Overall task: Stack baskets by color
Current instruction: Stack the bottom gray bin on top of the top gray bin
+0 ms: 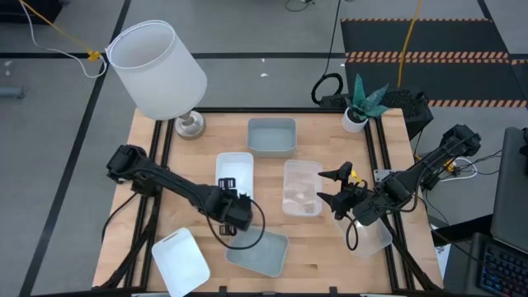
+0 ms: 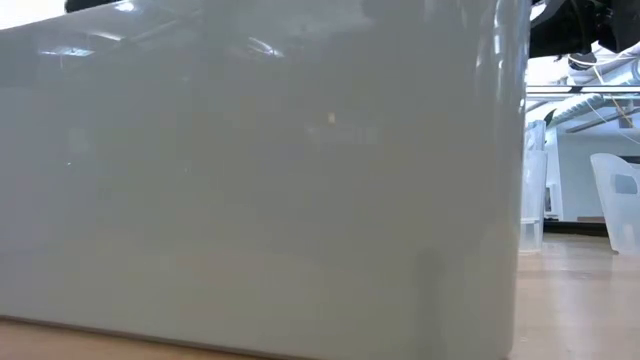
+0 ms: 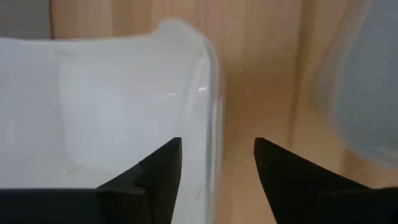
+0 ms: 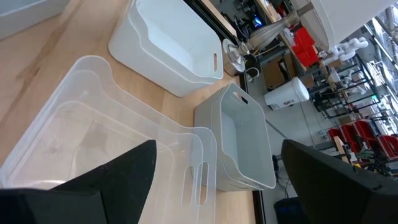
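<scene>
Low view blocked by grey-blue basket [image 2: 260, 180], lamp [image 1: 161, 70] and plant [image 1: 360, 103] behind

I can read no words, labels, brands or numbers anywhere around me. The only sign-like marking is the orange-and-black striped hazard tape [image 1: 429, 56] on the floor beyond the table [image 1: 330, 256].

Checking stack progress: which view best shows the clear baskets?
The right wrist view: the clear baskets fill the foreground, nested, their rims and handle slot plain. The high view shows them whole but small, mid-table. In the low view a grey basket blocks nearly everything. The left wrist view shows only a white basket and part of a grey-blue one.
</scene>
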Available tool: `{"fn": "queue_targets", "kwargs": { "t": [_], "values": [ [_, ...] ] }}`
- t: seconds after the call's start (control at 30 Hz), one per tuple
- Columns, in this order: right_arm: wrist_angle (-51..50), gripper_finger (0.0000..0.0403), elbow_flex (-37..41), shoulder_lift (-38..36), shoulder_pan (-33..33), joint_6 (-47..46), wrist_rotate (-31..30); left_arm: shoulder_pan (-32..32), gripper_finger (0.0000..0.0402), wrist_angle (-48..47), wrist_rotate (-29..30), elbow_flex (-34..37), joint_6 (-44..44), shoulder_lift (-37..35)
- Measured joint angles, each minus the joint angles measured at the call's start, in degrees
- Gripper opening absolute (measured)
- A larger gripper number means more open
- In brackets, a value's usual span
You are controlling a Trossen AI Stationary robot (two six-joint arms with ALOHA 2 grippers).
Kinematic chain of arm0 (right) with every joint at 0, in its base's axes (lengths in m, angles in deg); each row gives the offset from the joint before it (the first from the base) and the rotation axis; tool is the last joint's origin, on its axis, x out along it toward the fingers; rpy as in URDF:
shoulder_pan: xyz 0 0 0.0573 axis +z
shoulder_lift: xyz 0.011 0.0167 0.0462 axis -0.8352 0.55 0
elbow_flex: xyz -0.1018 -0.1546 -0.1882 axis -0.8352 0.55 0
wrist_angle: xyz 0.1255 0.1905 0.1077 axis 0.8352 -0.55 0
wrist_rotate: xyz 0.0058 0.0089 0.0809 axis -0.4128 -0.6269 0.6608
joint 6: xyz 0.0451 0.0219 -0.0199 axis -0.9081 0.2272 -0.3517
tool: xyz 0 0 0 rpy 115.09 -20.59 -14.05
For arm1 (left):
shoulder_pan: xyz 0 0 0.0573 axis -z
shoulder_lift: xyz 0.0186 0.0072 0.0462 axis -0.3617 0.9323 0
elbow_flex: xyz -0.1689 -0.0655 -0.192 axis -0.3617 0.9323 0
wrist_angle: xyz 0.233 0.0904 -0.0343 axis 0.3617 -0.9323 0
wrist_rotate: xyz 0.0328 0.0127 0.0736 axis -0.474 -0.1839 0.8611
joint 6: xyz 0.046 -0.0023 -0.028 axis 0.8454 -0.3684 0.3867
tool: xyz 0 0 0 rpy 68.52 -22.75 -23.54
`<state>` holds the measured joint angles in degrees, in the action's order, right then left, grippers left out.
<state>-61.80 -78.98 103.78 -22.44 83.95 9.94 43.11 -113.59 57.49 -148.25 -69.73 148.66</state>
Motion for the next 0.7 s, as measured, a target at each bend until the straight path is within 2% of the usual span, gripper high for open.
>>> {"fn": "queue_targets", "kwargs": {
  "t": [0.17,0.33,0.43,0.57,0.7],
  "values": [
    [0.0,0.0338,0.0,0.0,0.0,-1.3,0.0,0.7,0.0205,-3.1,0.1,-6.5,-4.7,0.0],
    [0.8,0.0338,0.0,0.0,0.0,-4.8,1.2,0.8,0.0178,-3.5,1.9,-12.2,-10.9,0.0],
    [4.0,0.0338,0.0,0.0,0.0,-7.5,5.9,1.6,0.0158,-2.2,7.1,-13.1,-10.9,-0.1],
    [11.5,0.0338,0.0,0.0,0.1,-12.1,16.6,3.5,0.0133,-1.6,15.5,-13.1,-10.0,-0.1],
    [17.7,0.0338,-0.6,2.4,1.4,-15.0,22.0,4.6,0.0115,-1.4,16.8,-13.1,-10.7,-0.1]
  ]
}}
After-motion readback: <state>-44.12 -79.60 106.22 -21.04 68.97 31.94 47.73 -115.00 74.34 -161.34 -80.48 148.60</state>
